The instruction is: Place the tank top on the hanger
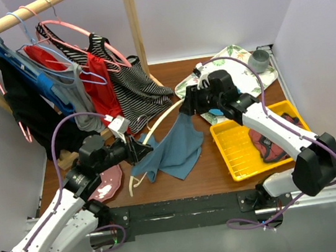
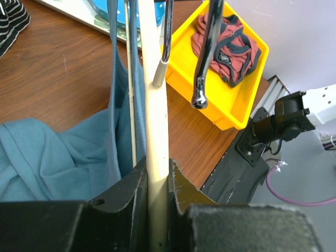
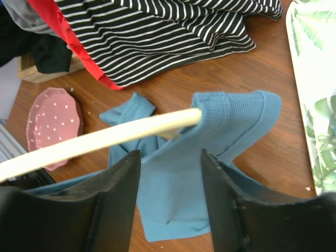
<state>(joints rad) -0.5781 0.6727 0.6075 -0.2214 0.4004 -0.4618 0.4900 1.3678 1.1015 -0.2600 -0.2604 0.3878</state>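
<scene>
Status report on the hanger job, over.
Left gripper shut on hanger. Right gripper open above tank top. One strap threaded on hanger arm, rest hanging above table. Striped garment hangs close by.

Soft teal knit cloth on the tank top (image 3: 173, 184), matt, with fine ribs along the hems. Smooth, hard, cream-coloured hanger (image 2: 156, 131) with a faint sheen; hard to tell whether plastic or painted wood. Shiny dark metal hook (image 2: 206, 47). Brown wood surface (image 2: 58, 79), smooth, with a soft gloss and thin grain lines. Bright yellow plastic bin (image 2: 236, 113), glossy. Dark red cloth (image 2: 226, 44) inside it, matt. Striped black-and-white cloth (image 3: 173, 37), thin and matt. Pink dotted dish (image 3: 52, 123), smooth. Bare pale wood on the rail (image 1: 15, 21). Matt black plastic, a bit grainy, on the left end effector (image 2: 157, 169) and the right end effector (image 3: 170, 155).
</scene>
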